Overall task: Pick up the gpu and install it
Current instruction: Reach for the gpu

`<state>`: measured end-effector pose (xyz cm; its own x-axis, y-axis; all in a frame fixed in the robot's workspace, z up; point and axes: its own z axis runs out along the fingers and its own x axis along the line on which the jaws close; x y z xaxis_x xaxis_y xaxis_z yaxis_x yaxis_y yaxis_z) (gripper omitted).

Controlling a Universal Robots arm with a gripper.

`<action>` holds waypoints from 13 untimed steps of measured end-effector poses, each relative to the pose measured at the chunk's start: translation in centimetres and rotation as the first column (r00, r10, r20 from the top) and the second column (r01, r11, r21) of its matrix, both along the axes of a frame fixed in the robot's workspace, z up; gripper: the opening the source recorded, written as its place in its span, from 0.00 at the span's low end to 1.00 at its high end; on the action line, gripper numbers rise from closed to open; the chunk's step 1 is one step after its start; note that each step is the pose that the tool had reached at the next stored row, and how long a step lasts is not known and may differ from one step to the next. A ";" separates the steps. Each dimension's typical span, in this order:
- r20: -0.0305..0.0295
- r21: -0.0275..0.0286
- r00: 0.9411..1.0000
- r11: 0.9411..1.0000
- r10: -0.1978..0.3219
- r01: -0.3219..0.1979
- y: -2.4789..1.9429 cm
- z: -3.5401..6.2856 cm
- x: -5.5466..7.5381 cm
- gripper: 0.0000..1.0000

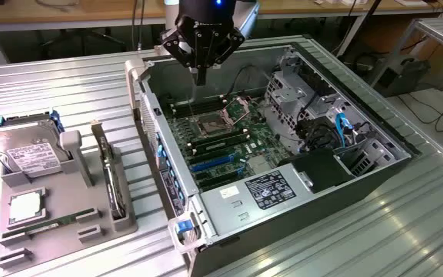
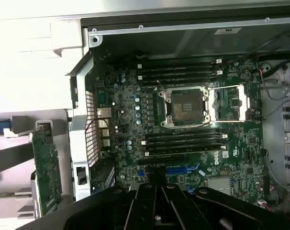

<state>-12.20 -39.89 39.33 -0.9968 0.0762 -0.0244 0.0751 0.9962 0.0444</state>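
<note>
Jaws closed, gripping nothing, hanging over the motherboard [image 1: 221,144] in the open computer case [image 1: 229,216]. Gpu [image 1: 111,173] stands on edge, apparently slotted into the grey holder [image 1: 71,153], on the worktop [image 1: 60,86] at the exterior view's left of the case.

Overhead light streaks the ribbed metal table [image 1: 406,231] with pale glare, strongest at the exterior view's left. In the wrist view the table beside the computer case [image 2: 183,26] burns out to white. The motherboard [image 2: 130,120] lies in dim shade, and the gripper [image 2: 157,181] reads as a dark mass.
</note>
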 end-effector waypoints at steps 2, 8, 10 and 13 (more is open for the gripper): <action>0.000 0.000 1.000 1.000 0.000 0.000 0.00 0.00 0.0 0.11; 0.000 0.000 1.000 1.000 0.000 0.000 0.00 0.00 0.0 0.11; 0.000 0.000 1.000 1.000 0.000 0.000 -0.01 0.00 -0.1 0.11; 0.000 0.000 1.000 1.000 0.000 0.000 -0.18 -0.02 -0.5 0.11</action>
<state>-12.72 -40.07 39.31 -0.9968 0.0762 -0.0244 0.0751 0.9962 0.0443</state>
